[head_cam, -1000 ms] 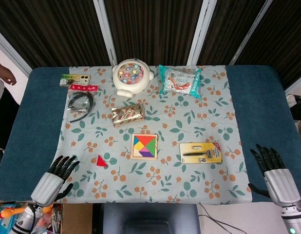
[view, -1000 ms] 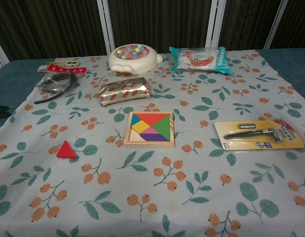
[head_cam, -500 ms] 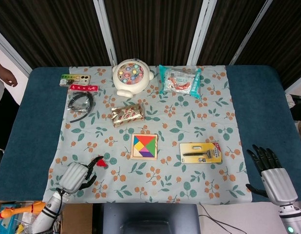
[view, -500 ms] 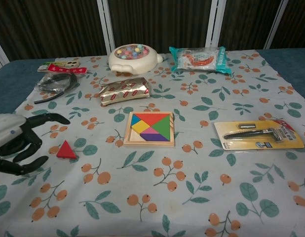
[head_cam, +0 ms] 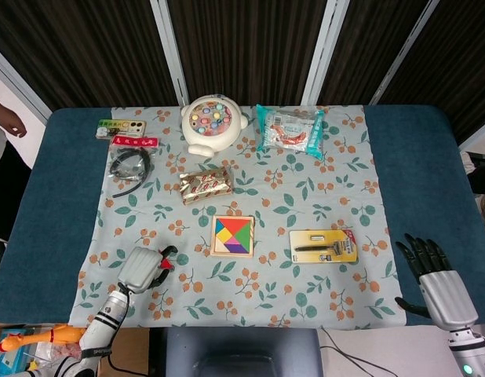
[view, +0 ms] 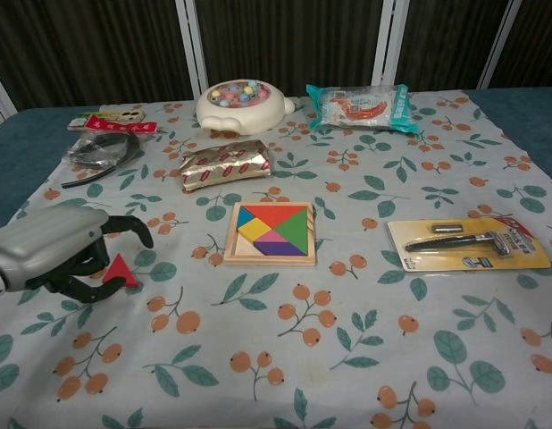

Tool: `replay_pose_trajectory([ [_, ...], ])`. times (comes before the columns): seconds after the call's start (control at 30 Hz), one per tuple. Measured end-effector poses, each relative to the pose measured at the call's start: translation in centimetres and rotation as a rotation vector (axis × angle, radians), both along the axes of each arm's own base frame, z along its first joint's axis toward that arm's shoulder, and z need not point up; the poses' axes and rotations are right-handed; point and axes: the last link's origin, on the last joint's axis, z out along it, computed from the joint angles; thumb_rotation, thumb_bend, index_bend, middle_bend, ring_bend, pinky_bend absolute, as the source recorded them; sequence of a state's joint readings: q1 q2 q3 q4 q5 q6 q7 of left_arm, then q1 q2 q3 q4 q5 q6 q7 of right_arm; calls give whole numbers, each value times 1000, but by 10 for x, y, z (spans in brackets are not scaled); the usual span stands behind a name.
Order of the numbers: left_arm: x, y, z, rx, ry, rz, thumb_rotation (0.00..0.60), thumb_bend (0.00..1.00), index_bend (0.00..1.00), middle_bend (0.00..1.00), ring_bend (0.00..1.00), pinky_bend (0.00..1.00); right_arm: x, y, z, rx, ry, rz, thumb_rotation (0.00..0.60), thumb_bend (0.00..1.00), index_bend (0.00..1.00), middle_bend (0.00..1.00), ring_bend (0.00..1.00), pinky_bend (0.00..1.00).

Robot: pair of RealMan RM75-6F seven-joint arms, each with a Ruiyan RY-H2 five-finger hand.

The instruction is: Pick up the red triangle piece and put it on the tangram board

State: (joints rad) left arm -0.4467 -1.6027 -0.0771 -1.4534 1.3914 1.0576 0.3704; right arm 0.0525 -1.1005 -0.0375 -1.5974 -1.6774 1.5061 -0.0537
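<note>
The red triangle piece [view: 123,271] lies flat on the floral cloth, left of the tangram board [view: 271,258]; the head view shows part of it between my left hand's fingers. In the chest view that left hand [view: 60,254] arches over the piece, fingers [view: 131,225] curved above it and thumb below it, with the triangle in the gap and no clear grip on it. The wooden tangram board [head_cam: 231,252] holds several coloured pieces. My right hand [head_cam: 435,281] hovers with spread fingers at the table's front right, holding nothing.
A cream fishing toy [head_cam: 213,123] and a snack packet [head_cam: 289,128] sit at the back. A gold packet [head_cam: 205,184] lies behind the board, a razor pack [head_cam: 323,246] to its right, and a black cable [head_cam: 131,166] with small packs [head_cam: 125,129] at the back left.
My left hand has moved right and forward over the cloth and now partly covers the red triangle, fingers curling round it. The right hand has barely shifted.
</note>
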Motion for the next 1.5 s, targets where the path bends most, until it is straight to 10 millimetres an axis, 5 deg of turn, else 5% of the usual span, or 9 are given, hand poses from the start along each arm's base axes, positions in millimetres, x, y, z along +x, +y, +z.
replay_pose_trajectory([
  [0.93,-14,6,-9,-4,39,38,600,393,371,1000,1000,1000,0,2,1,-7,-4,2,600,150,0,0,0,0],
  [1.5,-18,15,-8,33,45,40,600,393,572,1000,1000,1000,0,1,-1,0,4,0,600,150,0,0,0,0],
])
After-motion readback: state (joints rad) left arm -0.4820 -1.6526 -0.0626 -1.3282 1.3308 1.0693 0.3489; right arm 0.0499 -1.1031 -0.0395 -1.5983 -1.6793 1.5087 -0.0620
